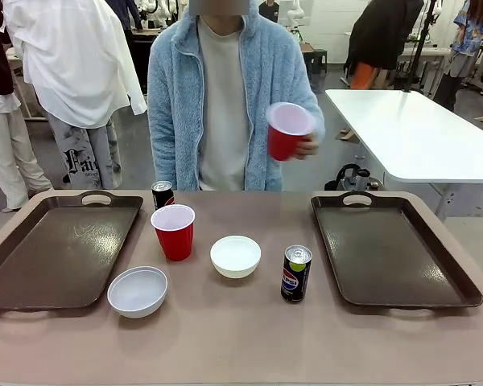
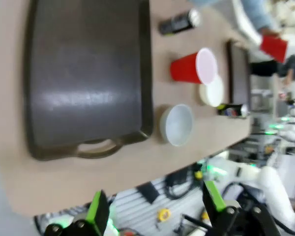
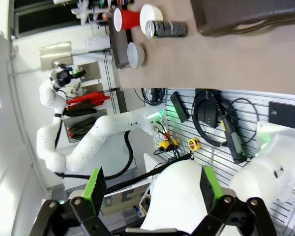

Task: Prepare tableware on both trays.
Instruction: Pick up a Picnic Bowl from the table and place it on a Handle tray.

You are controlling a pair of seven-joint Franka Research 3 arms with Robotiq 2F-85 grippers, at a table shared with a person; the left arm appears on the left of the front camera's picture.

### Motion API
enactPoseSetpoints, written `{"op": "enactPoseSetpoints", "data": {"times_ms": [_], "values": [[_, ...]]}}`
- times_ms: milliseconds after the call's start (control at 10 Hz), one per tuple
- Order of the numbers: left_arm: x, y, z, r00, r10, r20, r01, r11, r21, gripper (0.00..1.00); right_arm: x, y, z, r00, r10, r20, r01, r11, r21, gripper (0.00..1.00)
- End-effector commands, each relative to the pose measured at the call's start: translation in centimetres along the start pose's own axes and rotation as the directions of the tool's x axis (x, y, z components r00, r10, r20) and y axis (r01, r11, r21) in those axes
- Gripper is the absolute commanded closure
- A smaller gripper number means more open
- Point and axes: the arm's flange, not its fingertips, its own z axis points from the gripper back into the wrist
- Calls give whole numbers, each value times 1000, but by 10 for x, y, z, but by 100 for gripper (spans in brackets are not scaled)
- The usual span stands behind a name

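Two dark brown trays lie bare, the left tray [image 1: 56, 249] [image 2: 83, 73] and the right tray [image 1: 390, 249] [image 3: 246, 14]. Between them stand a red cup [image 1: 174, 232] [image 2: 191, 67], two white bowls [image 1: 138, 291] [image 1: 236, 256] and two black Pepsi cans [image 1: 296, 273] [image 1: 163, 195]. The person holds a second red cup [image 1: 286, 130] in one hand above the table's far edge. My left gripper [image 2: 155, 211] is open, back over the table's near edge by the left tray. My right gripper [image 3: 152, 196] is open too, off the table's near side by the right tray.
The person in a pale blue fleece [image 1: 225, 96] stands at the far side, centre. A white table [image 1: 419, 129] stands behind on the right. Below the table's near edge is a slatted panel with cables and tools [image 3: 211, 123].
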Motion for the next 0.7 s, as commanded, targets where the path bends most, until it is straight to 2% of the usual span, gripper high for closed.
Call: {"op": "enactPoseSetpoints", "data": {"times_ms": [0, 300, 600], "values": [[3, -48, -29, 998, -42, -56, 51, 982, 182, 0, 0, -1, -1, 1000, -14, -9, 14, 1000, 5, 0], [-9, -112, -98, 985, -171, -8, 165, 935, 313, 0, 0, -1, -1, 1000, -14, -9, 14, 1000, 5, 0], [-13, -147, -171, 960, -269, -72, 274, 863, 424, 0, 0, -1, -1, 1000, -14, -9, 14, 1000, 5, 0]]}}
